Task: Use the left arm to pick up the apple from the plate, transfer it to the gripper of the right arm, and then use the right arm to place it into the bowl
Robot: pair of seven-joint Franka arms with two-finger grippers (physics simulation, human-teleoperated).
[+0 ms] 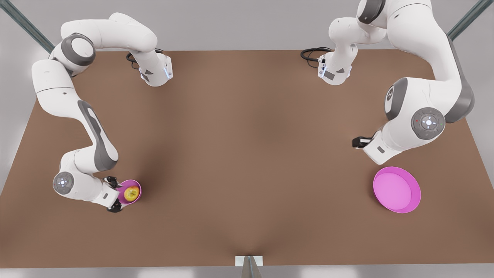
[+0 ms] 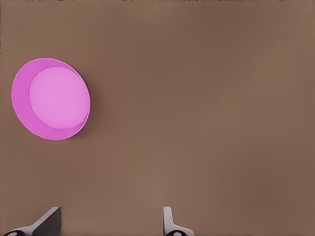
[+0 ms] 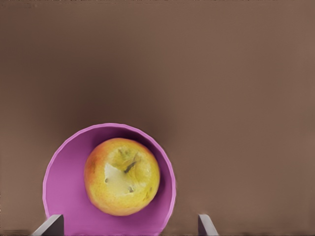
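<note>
Apple (image 3: 122,176) sits in the bowl (image 3: 64,187), right gripper (image 3: 130,227) fingers spread wide around it, holding nothing; left gripper (image 2: 110,223) open near the empty plate (image 2: 22,98); firm, smooth, likely slippery fruit, best pinched across its middle.

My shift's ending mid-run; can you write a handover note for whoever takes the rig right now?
Right gripper: fingers open, at the bowl on the front view's left.
Left gripper: fingers open, holding nothing, beside the plate on the front view's right.
Apple lies in the bowl; none on the plate.
Done: pick, handover and placement, it seems.
Left: probably just pulling both arms clear.
</note>
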